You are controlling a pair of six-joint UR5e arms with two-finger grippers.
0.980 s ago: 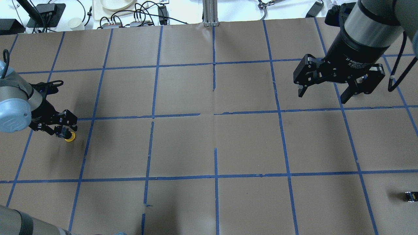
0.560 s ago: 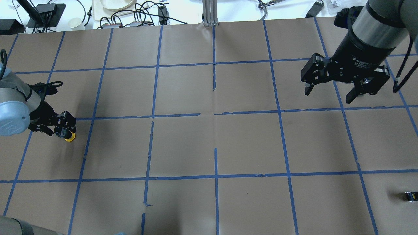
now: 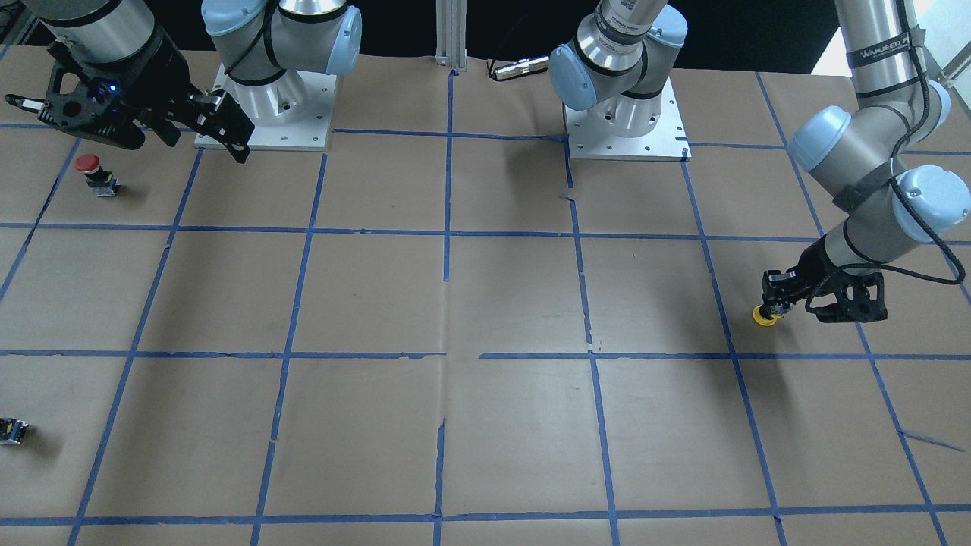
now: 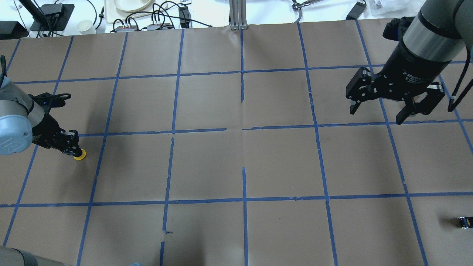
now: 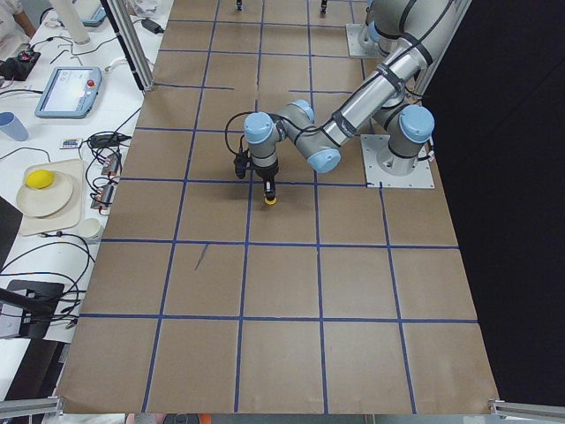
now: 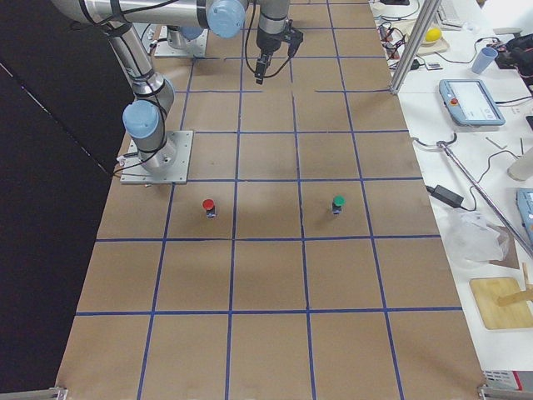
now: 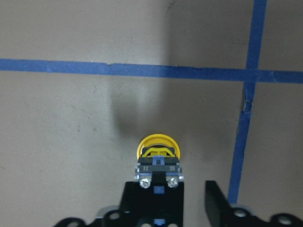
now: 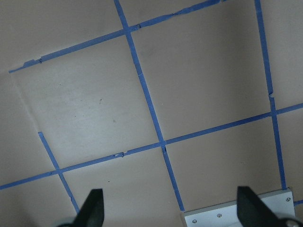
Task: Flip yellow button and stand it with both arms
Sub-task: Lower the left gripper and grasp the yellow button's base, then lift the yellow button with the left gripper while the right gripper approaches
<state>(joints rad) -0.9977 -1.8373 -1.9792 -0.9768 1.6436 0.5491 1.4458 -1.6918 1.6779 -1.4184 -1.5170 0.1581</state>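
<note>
Since a second ago, the left pincer [image 4: 69,145] has narrowed round the yellow button [image 4: 79,155] near the worktop's [image 4: 207,166] left edge; whether it grips firmly I cannot tell. Its long axis points cap-down, straight below that pincer. Well apart, the right pincer [image 4: 380,112], wide and empty, has drawn toward the right edge.

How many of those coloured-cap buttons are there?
3. A yellow button at the left gripper's fingertips, cap down; a red button and a green button standing apart at the table's right end. Others may be hidden.
</note>
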